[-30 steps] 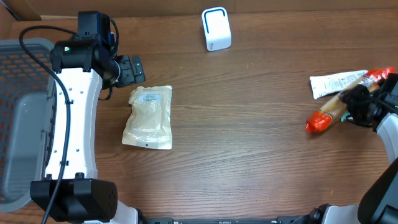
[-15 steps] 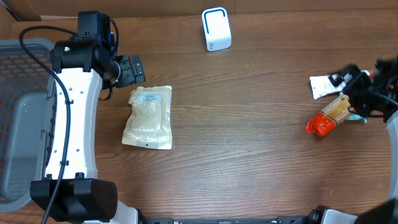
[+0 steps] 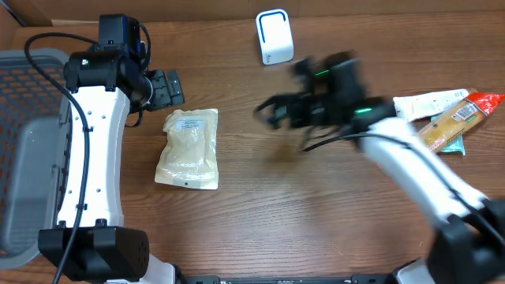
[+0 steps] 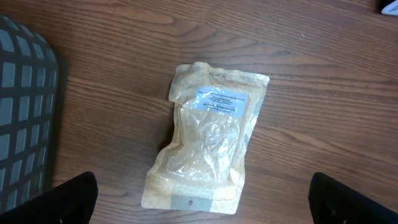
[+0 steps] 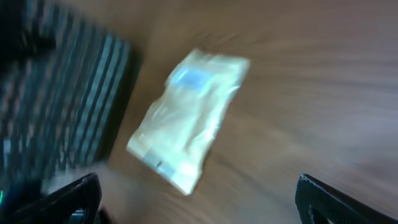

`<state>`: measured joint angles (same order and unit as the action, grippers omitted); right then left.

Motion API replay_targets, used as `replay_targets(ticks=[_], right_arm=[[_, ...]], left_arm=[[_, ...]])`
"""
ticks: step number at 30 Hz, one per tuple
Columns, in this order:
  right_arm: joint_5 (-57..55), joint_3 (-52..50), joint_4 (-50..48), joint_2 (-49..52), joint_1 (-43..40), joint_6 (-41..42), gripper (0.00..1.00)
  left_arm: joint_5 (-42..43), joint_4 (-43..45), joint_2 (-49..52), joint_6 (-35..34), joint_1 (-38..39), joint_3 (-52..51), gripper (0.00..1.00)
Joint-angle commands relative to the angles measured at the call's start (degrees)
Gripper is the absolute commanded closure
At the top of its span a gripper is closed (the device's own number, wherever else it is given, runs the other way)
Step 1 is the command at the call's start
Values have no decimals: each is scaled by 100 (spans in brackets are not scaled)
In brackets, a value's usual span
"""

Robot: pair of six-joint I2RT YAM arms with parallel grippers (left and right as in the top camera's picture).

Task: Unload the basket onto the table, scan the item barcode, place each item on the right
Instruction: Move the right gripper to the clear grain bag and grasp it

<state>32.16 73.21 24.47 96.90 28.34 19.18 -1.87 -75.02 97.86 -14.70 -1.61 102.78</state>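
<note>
Pouch (image 3: 188, 148) is seen lying flat on the tabletop (image 3: 316, 213), in the left half, about midway between the far edge and the near edge. From overhead the white scanner (image 3: 274, 36) can be seen, stood by the far edge, and the white packet (image 3: 426, 101) and orange packet (image 3: 458, 118) by the right edge. Lines of print on the pouch's white label (image 4: 221, 102) are shown in the left wrist view, too small to be read. The grey basket (image 3: 24, 158) at the left edge is seen from above and as a grid in the left wrist view.

In each wrist view two dark fingertips (image 4: 68, 199) are seen at the bottom corners, wide apart with nothing between them. So the left jaws and the right jaws are both spread and empty. The left jaws are held just past the pouch's far end, not touching it. The right wrist view is badly blurred.

A second ago the right arm (image 3: 410, 158) was over the packets at the right edge. Now it has been swung to the middle of the tabletop. The orange packet has been left close to the white one. The pouch and the left arm (image 3: 91, 150) have not been moved.

The pouch is made of clear, crinkly plastic, lumpy with pale stuff inside. The tabletop is brown wood grain. The scanner is a smooth, rounded box.
</note>
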Motion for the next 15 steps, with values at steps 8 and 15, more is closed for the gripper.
replay_targets(ticks=[8, 15], right_arm=[[-769, 37, -1655, 1611, 1687, 376, 0], [-846, 37, -2452, 2142, 2159, 374, 32]], left_arm=[[42, 11, 39, -76, 17, 7, 0], [42, 11, 39, -74, 17, 7, 1]])
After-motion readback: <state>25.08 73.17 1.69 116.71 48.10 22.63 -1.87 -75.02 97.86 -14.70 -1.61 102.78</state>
